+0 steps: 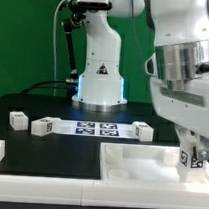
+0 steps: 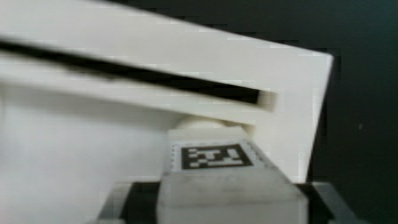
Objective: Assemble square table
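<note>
The white square tabletop (image 1: 137, 161) lies at the front right of the exterior view, its raised rim showing. My gripper (image 1: 192, 159) hangs over its right-hand corner, shut on a white tagged leg (image 1: 196, 155). In the wrist view the leg (image 2: 217, 160) sits between my dark fingers (image 2: 135, 202), with its far end up against the corner of the tabletop (image 2: 107, 120). My gripper (image 2: 217, 198) grips the leg's sides. Three more tagged legs lie loose on the black table: two on the left (image 1: 19, 117) (image 1: 39, 128) and one right of centre (image 1: 141, 130).
The marker board (image 1: 96, 129) lies fixed in the middle of the table, in front of the robot base (image 1: 99, 82). A long white border rail (image 1: 39, 161) runs along the front left.
</note>
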`<state>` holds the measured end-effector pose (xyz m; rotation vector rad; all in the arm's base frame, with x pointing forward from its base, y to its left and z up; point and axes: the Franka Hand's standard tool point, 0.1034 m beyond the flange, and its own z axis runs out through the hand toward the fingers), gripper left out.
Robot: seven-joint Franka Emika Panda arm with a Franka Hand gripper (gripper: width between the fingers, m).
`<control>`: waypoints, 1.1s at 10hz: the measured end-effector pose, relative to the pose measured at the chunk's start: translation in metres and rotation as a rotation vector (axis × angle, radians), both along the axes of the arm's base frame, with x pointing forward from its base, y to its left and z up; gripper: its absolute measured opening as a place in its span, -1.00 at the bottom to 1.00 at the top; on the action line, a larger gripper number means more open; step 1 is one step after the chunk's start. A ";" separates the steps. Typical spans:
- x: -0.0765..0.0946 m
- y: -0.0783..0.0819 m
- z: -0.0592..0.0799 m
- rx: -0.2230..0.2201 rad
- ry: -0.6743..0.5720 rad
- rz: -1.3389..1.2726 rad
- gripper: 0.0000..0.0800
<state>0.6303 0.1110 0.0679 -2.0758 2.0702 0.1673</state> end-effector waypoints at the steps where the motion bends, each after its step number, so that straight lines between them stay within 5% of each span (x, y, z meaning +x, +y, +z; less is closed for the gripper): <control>1: 0.001 0.001 0.000 0.006 0.020 -0.105 -0.27; 6: -0.003 0.009 0.000 0.023 0.090 -0.317 -0.27; 7: -0.003 0.009 0.000 0.023 0.090 -0.315 0.17; 8: -0.003 0.009 0.000 0.023 0.090 -0.315 0.17; 9: -0.003 0.009 0.000 0.023 0.091 -0.315 0.53; 11: -0.005 0.010 0.009 0.028 0.080 -0.291 0.60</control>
